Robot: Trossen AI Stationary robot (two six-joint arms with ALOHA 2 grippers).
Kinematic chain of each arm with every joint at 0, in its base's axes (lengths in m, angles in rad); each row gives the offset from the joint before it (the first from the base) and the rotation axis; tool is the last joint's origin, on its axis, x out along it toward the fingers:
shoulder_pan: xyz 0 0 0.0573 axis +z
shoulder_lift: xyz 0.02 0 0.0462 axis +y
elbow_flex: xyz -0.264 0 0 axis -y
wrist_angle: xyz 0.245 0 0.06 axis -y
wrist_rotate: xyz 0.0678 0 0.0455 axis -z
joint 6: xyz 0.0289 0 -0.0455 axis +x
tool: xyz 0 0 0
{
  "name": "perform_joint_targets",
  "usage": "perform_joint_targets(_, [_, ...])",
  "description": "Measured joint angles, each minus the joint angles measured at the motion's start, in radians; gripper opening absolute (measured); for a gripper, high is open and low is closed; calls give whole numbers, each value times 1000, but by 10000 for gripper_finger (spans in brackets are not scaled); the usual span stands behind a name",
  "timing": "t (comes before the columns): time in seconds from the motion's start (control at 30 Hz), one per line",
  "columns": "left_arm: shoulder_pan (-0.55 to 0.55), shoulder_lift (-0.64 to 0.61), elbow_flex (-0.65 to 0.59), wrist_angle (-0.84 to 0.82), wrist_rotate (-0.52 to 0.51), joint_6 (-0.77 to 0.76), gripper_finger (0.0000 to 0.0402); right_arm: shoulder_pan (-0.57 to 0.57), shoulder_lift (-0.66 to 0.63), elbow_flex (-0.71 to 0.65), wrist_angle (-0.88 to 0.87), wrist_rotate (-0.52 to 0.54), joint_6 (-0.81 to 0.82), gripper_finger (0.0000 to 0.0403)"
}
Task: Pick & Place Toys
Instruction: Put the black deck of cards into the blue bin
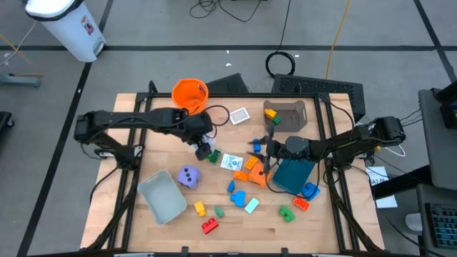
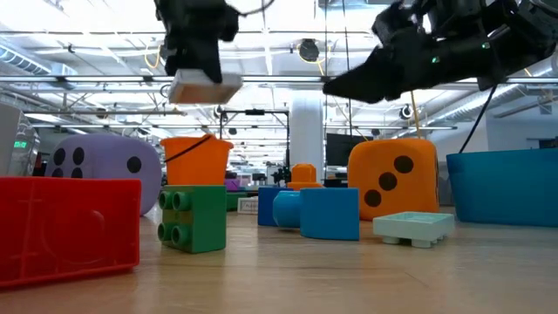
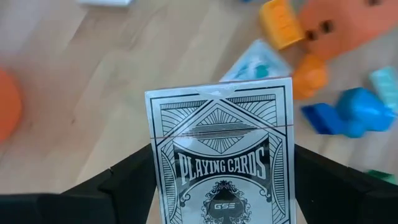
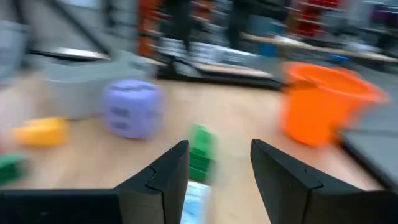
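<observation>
My left gripper (image 1: 203, 138) is over the table's middle left and is shut on a white playing-card box (image 3: 224, 155). The box also shows in the low view (image 2: 205, 87), well above the table. My right gripper (image 1: 265, 148) is open and empty, above the table beside the orange die (image 1: 251, 171). A purple die (image 1: 188, 177), several bright blocks such as a red one (image 1: 209, 226) and a green one (image 2: 192, 218), and two white cards (image 1: 239, 116) (image 1: 230, 161) rest flat on the table. My left gripper pinches the card box between its two fingers, one finger (image 3: 134, 177) on each long narrow side (image 3: 152, 162). The box's printed face is turned toward the wrist camera. The box is lifted clear of the table.
An orange bucket (image 1: 190, 94) stands at the far left-centre. A grey bin (image 1: 163, 196) sits near left. A second grey bin (image 1: 289, 114) with a yellow block sits far right. A teal bin (image 1: 293, 175) stands under my right arm.
</observation>
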State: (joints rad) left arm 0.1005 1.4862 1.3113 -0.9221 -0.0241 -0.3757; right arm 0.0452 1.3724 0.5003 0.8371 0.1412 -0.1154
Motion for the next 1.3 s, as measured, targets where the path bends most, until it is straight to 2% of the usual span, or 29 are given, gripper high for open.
perform_joint_targets(0.07, [-27, -10, 0, 22, 1, 0, 314, 1, 0, 0, 16, -115, -54, 164])
perform_joint_targets(0.13, [-51, -10, 0, 44, 7, -3, 324, 12, -1, 0, 18, -169, -159, 164])
perform_joint_targets(0.27, [-85, 1, 0, 115, 94, 0, 343, 46, 2, 0, 19, -126, -378, 164])
perform_joint_targets(0.37, [-100, 17, 0, 171, 155, -1, 339, 62, 21, 0, 42, -115, -468, 164])
perform_joint_targets(0.5, [-105, 25, 0, 236, 215, 3, 314, 69, 61, 2, 124, -151, -508, 164])
perform_joint_targets(0.63, [-100, 46, 0, 306, 278, 12, 313, 68, 110, 1, 236, -184, -538, 164])
perform_joint_targets(0.8, [-100, 89, 1, 364, 355, 15, 339, 68, 136, 7, 322, -201, -620, 164])
perform_joint_targets(0.9, [-100, 112, 1, 387, 389, 15, 345, 67, 140, 22, 308, -220, -631, 164])
perform_joint_targets(1.03, [-95, 141, 1, 423, 425, 14, 325, 66, 139, 54, 282, -295, -630, 164])
perform_joint_targets(1.13, [-83, 150, 1, 451, 455, 11, 315, 66, 141, 64, 267, -304, -620, 164])
perform_joint_targets(1.3, [-71, 147, 1, 468, 465, 28, 335, 65, 140, 70, 280, -356, -597, 164])
